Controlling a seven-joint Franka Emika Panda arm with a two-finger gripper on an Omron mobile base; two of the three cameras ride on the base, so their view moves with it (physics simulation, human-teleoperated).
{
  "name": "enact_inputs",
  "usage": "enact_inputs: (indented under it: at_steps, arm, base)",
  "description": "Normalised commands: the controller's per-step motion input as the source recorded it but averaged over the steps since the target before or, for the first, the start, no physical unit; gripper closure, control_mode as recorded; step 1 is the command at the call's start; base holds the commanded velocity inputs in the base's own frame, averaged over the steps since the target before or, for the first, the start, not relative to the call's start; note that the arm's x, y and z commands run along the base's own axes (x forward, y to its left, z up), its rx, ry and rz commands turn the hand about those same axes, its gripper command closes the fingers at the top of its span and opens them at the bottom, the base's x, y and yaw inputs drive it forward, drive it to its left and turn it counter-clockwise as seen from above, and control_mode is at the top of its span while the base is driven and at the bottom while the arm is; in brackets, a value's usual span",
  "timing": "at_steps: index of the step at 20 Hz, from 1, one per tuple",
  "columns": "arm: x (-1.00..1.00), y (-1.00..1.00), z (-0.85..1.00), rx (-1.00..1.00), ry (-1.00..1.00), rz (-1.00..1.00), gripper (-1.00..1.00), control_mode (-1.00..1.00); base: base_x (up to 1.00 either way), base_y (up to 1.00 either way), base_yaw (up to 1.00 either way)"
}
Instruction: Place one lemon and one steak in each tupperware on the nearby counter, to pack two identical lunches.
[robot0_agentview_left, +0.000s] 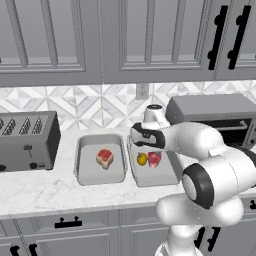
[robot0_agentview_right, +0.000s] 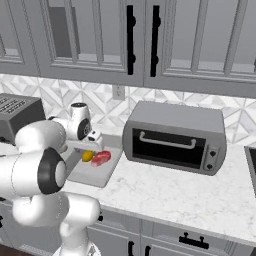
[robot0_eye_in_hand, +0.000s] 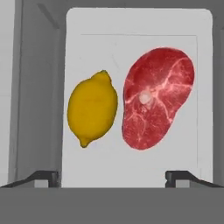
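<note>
Right tupperware (robot0_agentview_left: 167, 177): rear rim hidden behind arm in left base view; near end cut by bottom band in hand view. Toaster (robot0_agentview_left: 27, 141) cut by left edge. Left tupperware hidden behind arm in right base view.

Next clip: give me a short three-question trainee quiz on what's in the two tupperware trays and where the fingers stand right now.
1. True or false: the right tupperware holds a lemon and a red steak.
2. What lies in the left tupperware? A) lemon only B) steak only C) both
3. Fill in: the gripper fingers stand ____ above the right tupperware.

Key: 1 true; 2 B, the tan-rimmed steak; 3 open, gripping nothing.
</note>
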Motion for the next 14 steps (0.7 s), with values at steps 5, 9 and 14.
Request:
enact_inputs:
  at_steps: [5, 9, 14]
  arm:
    - [-0.82, 0.0, 0.7, 0.0, -0.13, -0.01, -1.0, -1.0]
    - [-1.0, 0.0, 0.82, 0.0, -0.22, 0.0, -1.0, -1.0]
    - [-1.0, -0.05, 0.96, 0.01, -0.23, 0.0, -1.0, -1.0]
  base:
    - [0.0, 0.0, 0.0]
    - [0.0, 0.0, 0.0]
    - [0.0, 0.0, 0.0]
